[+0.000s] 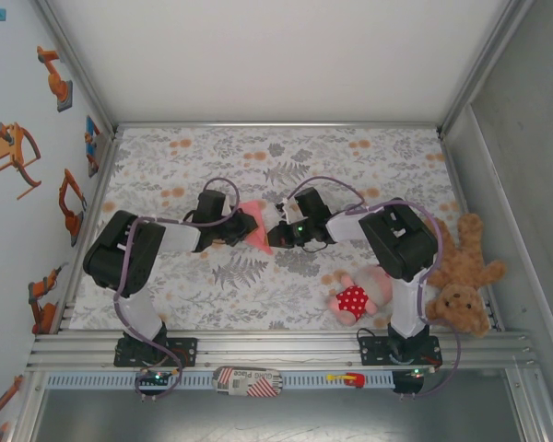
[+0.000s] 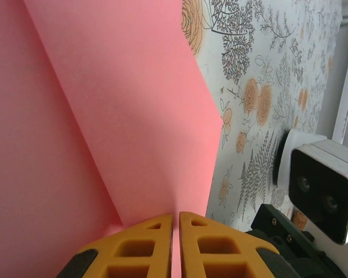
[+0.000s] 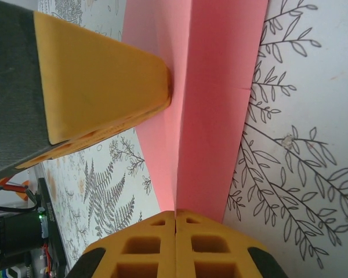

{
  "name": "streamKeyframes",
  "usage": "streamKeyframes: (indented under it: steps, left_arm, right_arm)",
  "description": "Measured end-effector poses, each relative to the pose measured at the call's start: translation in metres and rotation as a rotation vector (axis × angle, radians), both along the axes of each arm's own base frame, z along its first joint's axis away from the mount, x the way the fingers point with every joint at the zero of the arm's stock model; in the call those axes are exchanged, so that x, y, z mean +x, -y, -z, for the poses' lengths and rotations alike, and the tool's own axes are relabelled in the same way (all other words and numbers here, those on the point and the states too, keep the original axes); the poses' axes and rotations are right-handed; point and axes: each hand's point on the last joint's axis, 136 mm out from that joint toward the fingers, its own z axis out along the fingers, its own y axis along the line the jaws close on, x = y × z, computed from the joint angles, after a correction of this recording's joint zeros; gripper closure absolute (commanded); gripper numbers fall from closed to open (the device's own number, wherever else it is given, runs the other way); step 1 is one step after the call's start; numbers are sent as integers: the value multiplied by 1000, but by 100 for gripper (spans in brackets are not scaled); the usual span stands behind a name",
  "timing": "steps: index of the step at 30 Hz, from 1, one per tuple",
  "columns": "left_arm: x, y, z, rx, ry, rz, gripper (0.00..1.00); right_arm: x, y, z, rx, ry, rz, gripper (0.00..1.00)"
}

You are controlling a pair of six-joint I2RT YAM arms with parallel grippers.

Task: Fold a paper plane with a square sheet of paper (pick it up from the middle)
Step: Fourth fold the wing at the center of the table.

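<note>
The salmon-pink sheet of paper (image 1: 256, 226) is folded into a pointed shape and held between both arms at the middle of the table. My left gripper (image 1: 245, 226) is shut on its left side. In the left wrist view the paper (image 2: 104, 116) runs between the closed fingertips of the left gripper (image 2: 176, 218), with a diagonal crease showing. My right gripper (image 1: 275, 236) is shut on the other side. The right wrist view shows the paper (image 3: 217, 87) with a centre crease pinched in the right gripper (image 3: 175, 213), and a left finger (image 3: 104, 87) presses on it from above.
A pink plush doll in a red dotted dress (image 1: 355, 296) lies at the near right, next to a brown teddy bear (image 1: 461, 276). The floral tablecloth (image 1: 258, 157) is walled by a metal frame. The right wrist's camera (image 2: 322, 185) sits close to my left fingers.
</note>
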Motion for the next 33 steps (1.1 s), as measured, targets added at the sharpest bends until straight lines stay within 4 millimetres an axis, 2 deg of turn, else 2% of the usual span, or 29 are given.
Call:
streamKeyframes:
  steps: [8,17,26,33]
  left_arm:
    - [10,6,-6,-14,20,3,87]
    - [10,6,4,-4,-3,2,87]
    - [17,10,2,-9,6,2,87]
    - [18,11,8,-6,-6,5,87]
  right_arm:
    - [0,2,5,-7,-10,3,100]
    - [0,2,6,-8,-10,5,100]
    - [0,3,6,-5,-6,5,100]
    - [1,3,6,-4,-5,6,100]
